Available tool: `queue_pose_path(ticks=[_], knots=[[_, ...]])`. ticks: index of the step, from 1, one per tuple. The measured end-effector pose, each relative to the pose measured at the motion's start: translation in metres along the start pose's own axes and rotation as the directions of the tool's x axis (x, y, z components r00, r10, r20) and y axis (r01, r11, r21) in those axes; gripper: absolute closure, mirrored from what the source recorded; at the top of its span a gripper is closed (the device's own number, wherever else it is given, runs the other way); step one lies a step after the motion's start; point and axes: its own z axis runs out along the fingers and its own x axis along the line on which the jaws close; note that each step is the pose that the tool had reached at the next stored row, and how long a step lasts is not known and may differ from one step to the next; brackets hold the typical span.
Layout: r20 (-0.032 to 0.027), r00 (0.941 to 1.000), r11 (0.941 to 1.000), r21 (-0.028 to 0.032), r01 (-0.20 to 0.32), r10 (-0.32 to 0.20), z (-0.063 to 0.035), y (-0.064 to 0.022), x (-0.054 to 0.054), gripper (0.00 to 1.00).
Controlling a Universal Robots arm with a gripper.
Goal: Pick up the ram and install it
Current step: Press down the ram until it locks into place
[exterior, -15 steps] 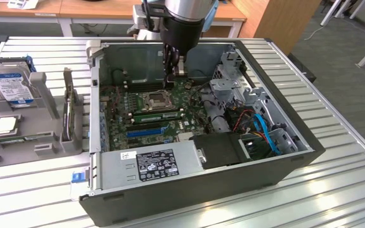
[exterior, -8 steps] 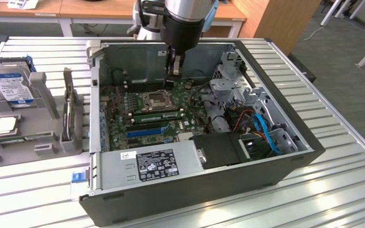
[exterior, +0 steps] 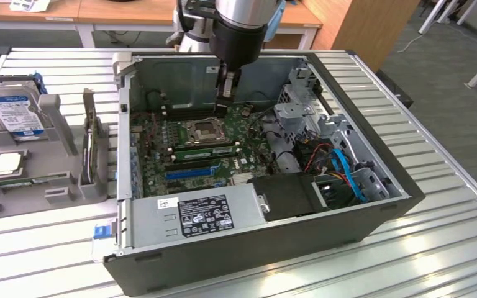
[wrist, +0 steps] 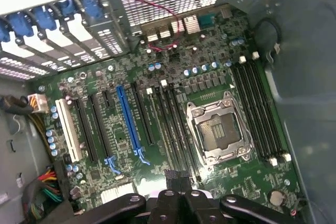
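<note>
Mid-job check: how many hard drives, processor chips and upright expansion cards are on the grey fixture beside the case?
hard drive: 1
processor chip: 1
expansion card: 1
Total: 3

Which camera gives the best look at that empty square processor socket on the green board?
The wrist view: the processor socket sits large there, its metal frame and inner grid plain. In the exterior view the socket shows much smaller, just below the gripper.
</note>
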Motion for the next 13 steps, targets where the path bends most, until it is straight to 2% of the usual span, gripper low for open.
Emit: queue_pose_path(ticks=[5, 13], knots=[[0.0037, 0.9984, 0.9984, 0.0017, -0.056, 0.056, 0.0000, 0.0000, 0.0000, 0.90], [0.0090, 0.9909, 0.9909, 0.0038, -0.135, 0.135, 0.0000, 0.0000, 0.0000, 0.90]])
